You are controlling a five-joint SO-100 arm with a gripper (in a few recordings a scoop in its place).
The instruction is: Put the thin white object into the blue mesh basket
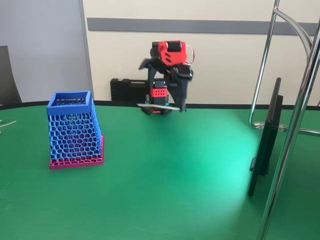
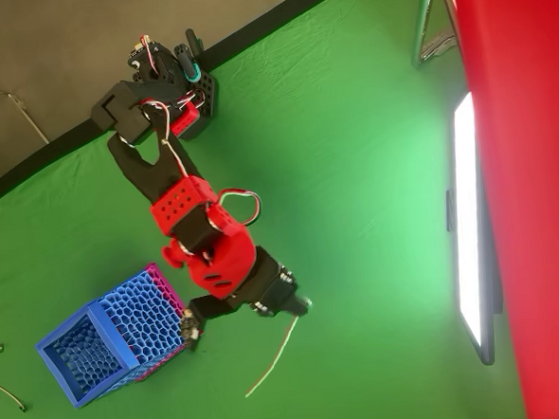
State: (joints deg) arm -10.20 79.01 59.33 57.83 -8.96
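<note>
The blue mesh basket [image 1: 75, 131] stands upright on its pink base at the left of the green table; from above its open rim [image 2: 54, 368] faces lower left. My red and black gripper [image 1: 181, 106] hangs above the table to the right of the basket, shut on one end of the thin white object [image 1: 159, 106]. The strip sticks out sideways toward the basket. In the overhead view the gripper [image 2: 300, 308] sits just right of the basket's base, and the thin white object [image 2: 273, 360] trails down and left from it, outside the basket.
A dark flat screen [image 1: 265, 142] stands on edge at the right beside chrome stand poles [image 1: 299, 107]. A black case [image 1: 127, 90] lies behind the arm's base. Thin pale wire pieces [image 2: 1, 390] lie at the table's left edge. Open green cloth [image 1: 175, 175] spreads in front.
</note>
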